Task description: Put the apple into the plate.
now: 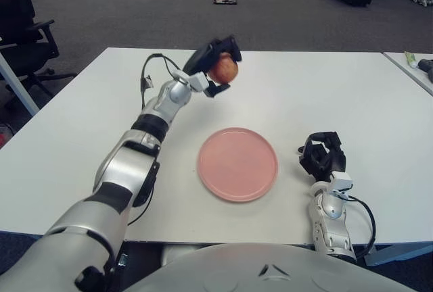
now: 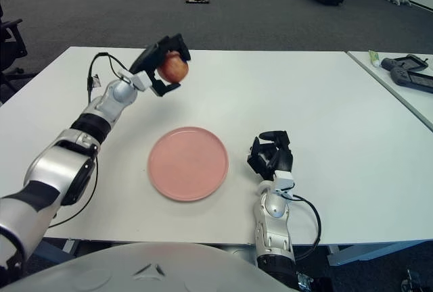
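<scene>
Now apple point(image 1: 224, 69) gripped in left robot hand point(image 1: 215, 66).

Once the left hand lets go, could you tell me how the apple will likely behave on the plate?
The apple is round, so it may roll. The plate looks shallow; its rim might not stop it. The left hand holds it high, so lowering first seems safer.

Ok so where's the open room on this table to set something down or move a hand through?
The table is bare beyond the pink plate toward the far edge, and along the far right. Also bare: left of the plate, beside the left arm. The left hand holds the apple aloft. Tightest is between plate and right hand.
</scene>
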Tool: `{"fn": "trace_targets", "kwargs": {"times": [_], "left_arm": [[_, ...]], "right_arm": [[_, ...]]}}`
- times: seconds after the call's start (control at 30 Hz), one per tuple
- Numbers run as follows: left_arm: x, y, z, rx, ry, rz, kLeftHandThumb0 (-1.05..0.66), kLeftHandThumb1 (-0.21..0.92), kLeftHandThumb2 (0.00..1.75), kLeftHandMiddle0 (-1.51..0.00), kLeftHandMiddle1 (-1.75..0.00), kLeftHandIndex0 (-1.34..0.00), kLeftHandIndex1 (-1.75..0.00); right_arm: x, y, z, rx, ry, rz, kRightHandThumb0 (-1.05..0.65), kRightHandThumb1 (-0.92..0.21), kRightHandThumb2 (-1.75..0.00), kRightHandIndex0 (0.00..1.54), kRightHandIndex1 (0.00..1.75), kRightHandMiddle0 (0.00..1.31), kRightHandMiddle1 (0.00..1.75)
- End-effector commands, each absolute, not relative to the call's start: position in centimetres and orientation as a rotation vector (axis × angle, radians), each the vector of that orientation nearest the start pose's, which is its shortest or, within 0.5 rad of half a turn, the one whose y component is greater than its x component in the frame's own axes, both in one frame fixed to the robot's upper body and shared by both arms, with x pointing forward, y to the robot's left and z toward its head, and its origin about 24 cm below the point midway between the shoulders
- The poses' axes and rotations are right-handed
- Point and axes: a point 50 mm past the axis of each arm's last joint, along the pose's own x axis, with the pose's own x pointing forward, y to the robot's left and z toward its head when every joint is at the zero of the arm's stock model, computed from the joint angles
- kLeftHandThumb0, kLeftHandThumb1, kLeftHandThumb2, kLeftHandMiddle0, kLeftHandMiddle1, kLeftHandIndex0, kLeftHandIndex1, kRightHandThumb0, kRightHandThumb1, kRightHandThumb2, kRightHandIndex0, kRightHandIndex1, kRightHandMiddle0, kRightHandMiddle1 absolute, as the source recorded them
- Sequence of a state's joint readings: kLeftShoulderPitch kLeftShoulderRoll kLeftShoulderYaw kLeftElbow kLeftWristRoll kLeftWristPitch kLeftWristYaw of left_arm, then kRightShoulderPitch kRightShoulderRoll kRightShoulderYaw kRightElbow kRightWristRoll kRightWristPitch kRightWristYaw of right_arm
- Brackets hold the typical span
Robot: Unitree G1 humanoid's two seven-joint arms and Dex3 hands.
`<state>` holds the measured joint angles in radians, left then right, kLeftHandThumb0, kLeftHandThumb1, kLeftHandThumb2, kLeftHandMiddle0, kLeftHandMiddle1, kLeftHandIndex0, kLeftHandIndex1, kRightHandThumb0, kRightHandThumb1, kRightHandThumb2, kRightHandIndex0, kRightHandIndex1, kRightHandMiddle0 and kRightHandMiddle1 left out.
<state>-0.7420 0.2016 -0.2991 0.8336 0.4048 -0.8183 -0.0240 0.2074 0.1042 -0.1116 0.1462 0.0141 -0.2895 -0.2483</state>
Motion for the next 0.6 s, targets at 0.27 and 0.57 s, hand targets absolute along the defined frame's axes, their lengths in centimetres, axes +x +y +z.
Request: {"fn": "trace_targets", "kwargs": {"times": [0.27,0.57], "left_arm": [[29.8,5.4,10.2,0.667,-0.767,-0.972,0.00,0.01,1.62,-0.89,-1.61,-0.61,-1.75],[27.4,4.9,8.3,0.793,-0.756,-1.176,0.00,0.02,1.61,-0.89,-1.61,-0.60,-1.75]], "right_arm": [[19.6,-17.3,-2.1,0.115,0.133,-0.451,-0.39,-0.64,-0.91,0.56,1.60,0.36,1.75],[19.7,-17.4,-2.2,0.125,0.135,-0.448,-0.39,-0.64,-0.92,0.55,1.61,0.37,1.75]]}}
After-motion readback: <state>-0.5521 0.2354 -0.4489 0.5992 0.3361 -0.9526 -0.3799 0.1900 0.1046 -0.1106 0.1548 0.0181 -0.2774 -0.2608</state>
